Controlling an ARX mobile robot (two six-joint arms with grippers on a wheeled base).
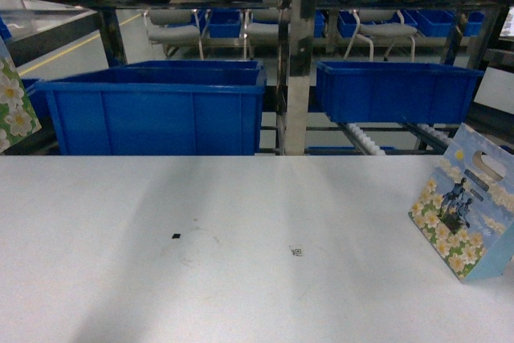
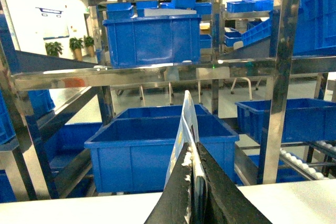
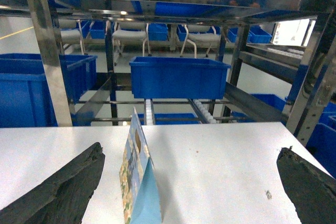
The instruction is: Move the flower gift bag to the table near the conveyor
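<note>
Warehouse rack with roller conveyor [image 1: 365,140] lanes behind a big white table [image 1: 241,279]. At 9 o'clock the left gripper [image 2: 193,182] has its jaws clenched on a flower gift bag [image 1: 12,106]; thin edge grip, so it could slip or tip. Big blue bin [image 1: 152,110] looks empty, smaller bin [image 1: 397,92] can't tell. Second bag [image 1: 464,210] at 3 o'clock sits between the right gripper [image 3: 189,192] jaws, spread wide.

No readable text, brand or no. anywhere. A wall sign [image 2: 52,22], far up-left of the left gripper [image 2: 195,195], is too blurred; gift bag [image 1: 464,204] shows pics only.
</note>
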